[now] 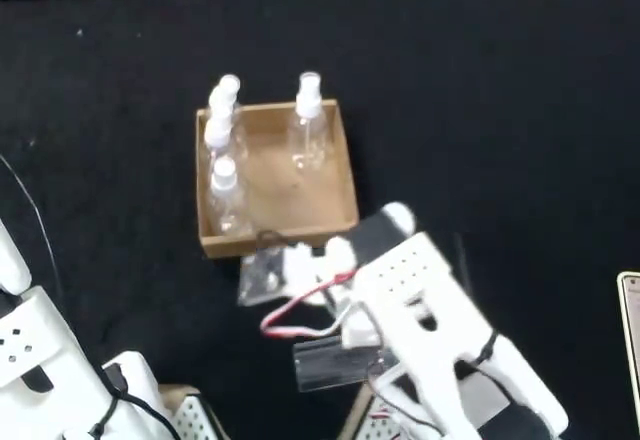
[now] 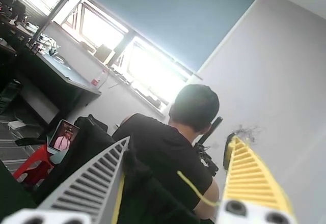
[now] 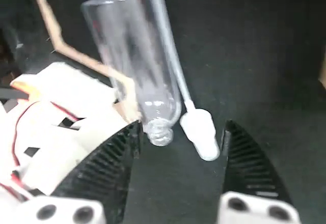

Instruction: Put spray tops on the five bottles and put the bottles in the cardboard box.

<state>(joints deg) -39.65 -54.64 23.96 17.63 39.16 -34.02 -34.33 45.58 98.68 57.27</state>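
Clear uncapped bottle (image 3: pixel 137 61), white spray top (image 3: pixel 201 130) alongside

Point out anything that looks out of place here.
One bottle lies on its side on the black table, uncapped, its spray top loose beside it. The other bottles stand capped in the cardboard box.

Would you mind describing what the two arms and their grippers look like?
Both arms are white, blocky shells with small holes. The right arm trails a red cable; the right gripper has black ribbed fingers on white bases. The left arm carries a black cable; the left gripper has one white and one yellow ribbed finger and a yellow wire.
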